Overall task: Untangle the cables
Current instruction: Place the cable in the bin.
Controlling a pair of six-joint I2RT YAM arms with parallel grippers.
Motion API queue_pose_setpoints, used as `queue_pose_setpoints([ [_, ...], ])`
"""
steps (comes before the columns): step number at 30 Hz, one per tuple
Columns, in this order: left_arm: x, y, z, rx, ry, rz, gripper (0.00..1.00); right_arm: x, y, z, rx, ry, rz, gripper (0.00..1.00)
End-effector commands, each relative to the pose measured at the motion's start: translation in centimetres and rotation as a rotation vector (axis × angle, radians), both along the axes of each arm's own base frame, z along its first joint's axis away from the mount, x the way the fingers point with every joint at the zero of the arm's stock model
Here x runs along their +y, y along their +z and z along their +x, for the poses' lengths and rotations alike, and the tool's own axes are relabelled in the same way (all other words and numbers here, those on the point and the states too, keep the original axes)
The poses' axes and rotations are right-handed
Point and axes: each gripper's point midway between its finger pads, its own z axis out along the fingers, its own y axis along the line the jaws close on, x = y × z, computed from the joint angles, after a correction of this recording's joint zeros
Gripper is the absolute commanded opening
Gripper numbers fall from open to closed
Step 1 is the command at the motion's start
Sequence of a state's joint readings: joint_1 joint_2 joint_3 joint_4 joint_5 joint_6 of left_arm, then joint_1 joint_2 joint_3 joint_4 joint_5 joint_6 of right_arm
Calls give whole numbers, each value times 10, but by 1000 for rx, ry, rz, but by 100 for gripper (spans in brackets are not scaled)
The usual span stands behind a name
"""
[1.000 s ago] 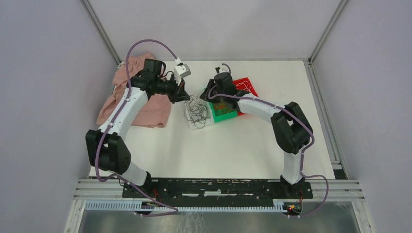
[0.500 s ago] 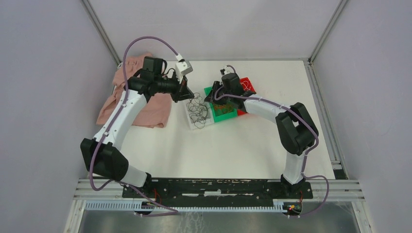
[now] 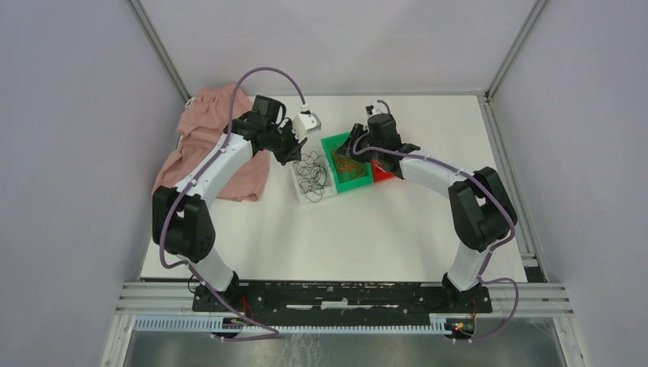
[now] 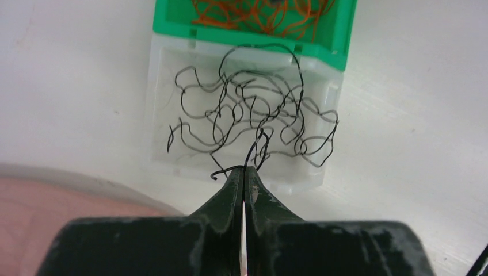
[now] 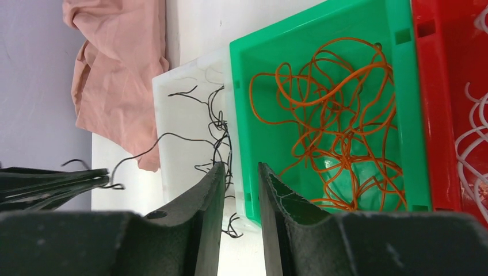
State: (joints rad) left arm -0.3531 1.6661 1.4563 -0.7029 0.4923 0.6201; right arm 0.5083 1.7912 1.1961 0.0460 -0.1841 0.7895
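Thin black wiry cables (image 4: pixel 262 135) in white plastic tray (image 4: pixel 164 80): judged light, springy, snag-prone. Loose end is pinched by closed left hand (image 4: pixel 244 179); right hand (image 5: pixel 240 172) slightly parted, empty.

black cables (image 4: pixel 254 115) tangled, white tray (image 4: pixel 156 98) | orange cables (image 5: pixel 328 118) looped, green tray (image 5: pixel 405 115)

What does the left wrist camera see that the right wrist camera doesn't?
Only the left wrist view shows the whole tangle of black cables over the white tray. Only the right wrist view shows the red tray with white cables and the open right gripper. Both show the green tray with orange cables, the pink cloth, and the left gripper pinching a black strand.
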Motion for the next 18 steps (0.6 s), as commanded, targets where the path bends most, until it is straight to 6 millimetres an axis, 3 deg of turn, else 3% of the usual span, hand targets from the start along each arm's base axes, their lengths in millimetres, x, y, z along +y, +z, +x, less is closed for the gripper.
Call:
queue_pose_setpoints([
  [1,29,0,7,-153,-25,166,3,8,28,3,-65,18,65,33],
  [6,12,-3,15,-164,-38,100,3,4,33,0,-73,11,67,33],
  [11,-12,-43,26,-126,-63,127,3,-9,45,-6,-102,-13,37,33],
  [18,-15,-97,45,-124,-54,242,3,-42,56,-15,-123,-75,37,33],
])
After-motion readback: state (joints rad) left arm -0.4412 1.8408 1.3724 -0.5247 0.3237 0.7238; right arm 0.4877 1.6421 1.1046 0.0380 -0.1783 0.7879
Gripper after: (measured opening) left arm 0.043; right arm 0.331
